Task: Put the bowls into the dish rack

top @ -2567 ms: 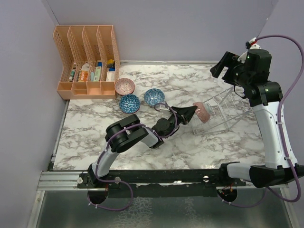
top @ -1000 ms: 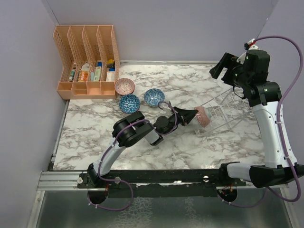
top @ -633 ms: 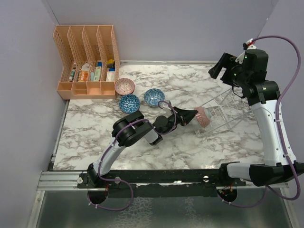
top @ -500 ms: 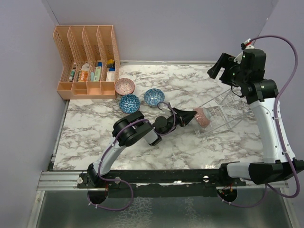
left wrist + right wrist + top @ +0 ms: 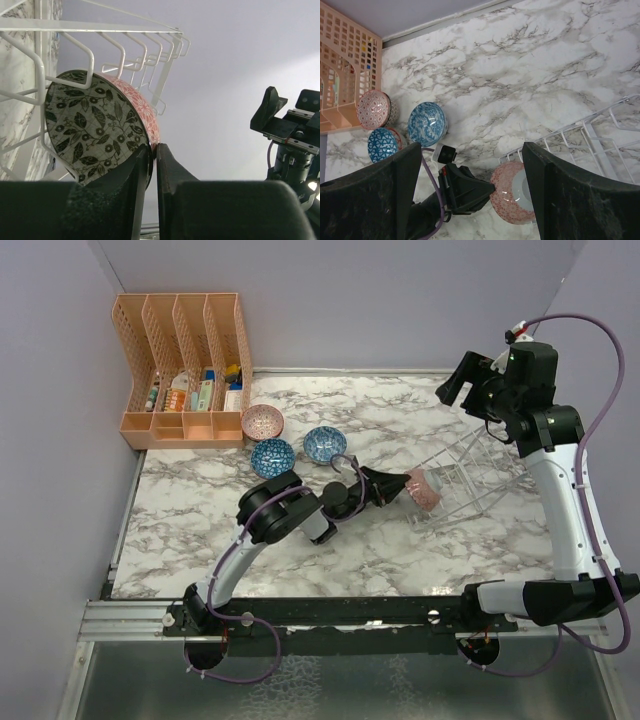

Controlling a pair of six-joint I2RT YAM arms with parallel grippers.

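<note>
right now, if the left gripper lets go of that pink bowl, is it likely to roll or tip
Probably apt to roll: the pink bowl is round and stands on edge among the end wires of the dish rack. It looks hard, like glazed ceramic, so it is likely slippery and chippable. The left gripper pinches only its rim, so it may pivot.

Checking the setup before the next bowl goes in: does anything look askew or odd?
The clear wire dish rack sits skewed, diagonal to the edges of the marble table. Otherwise fine: the left pincer holds the pink-outside, leaf-patterned bowl on edge by its rim among the rack's end wires. No spills show.
</note>
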